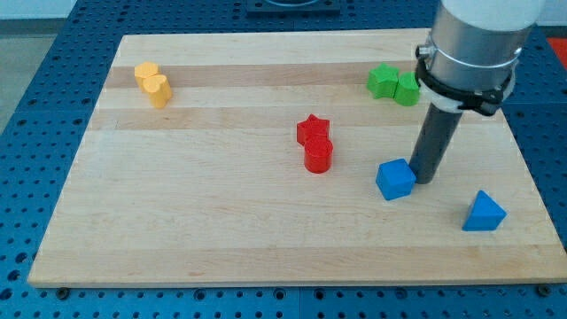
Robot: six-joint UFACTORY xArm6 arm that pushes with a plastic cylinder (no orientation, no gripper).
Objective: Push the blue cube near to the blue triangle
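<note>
The blue cube (pixel 395 179) lies on the wooden board (pixel 221 221) right of the middle. The blue triangle (pixel 484 212) lies to its lower right, near the board's right edge, with a gap of board between them. My tip (pixel 423 180) rests on the board right against the cube's right side, between the cube and the triangle. The dark rod rises from there to the grey arm at the view's top right.
A red star (pixel 313 130) and a red cylinder (pixel 318 154) sit together at mid-board. Two green blocks (pixel 394 83) lie at the top right, partly behind the arm. Two yellow blocks (pixel 152 83) lie at the top left.
</note>
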